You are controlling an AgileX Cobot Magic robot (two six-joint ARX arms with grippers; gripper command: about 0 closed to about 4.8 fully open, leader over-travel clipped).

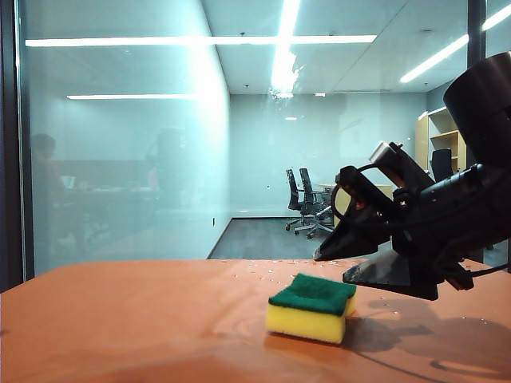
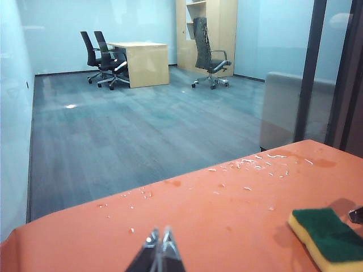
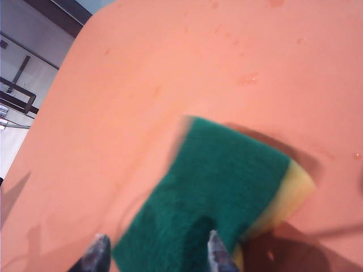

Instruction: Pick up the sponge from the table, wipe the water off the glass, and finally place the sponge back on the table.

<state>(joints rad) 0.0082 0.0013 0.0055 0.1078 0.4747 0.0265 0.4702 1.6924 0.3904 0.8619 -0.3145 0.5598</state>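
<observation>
Sponge [image 1: 311,307] green side up on orange table [image 1: 120,319], right gripper [image 3: 156,255] poised just above it, jaws spread, left gripper [image 2: 159,249] high over table, jaws pressed together, water [image 2: 255,164] droplets near glass [image 1: 120,144].

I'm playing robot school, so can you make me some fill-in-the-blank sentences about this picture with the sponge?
1. The sponge lies on the orange table with its ____ side facing up.
2. The right gripper hovers just above the sponge with its jaws ____.
3. The left gripper is away from the sponge, and its jaws are ____.
4. Small drops of ____ are scattered on the table near the glass.

Missing words: green; open; shut; water
</observation>
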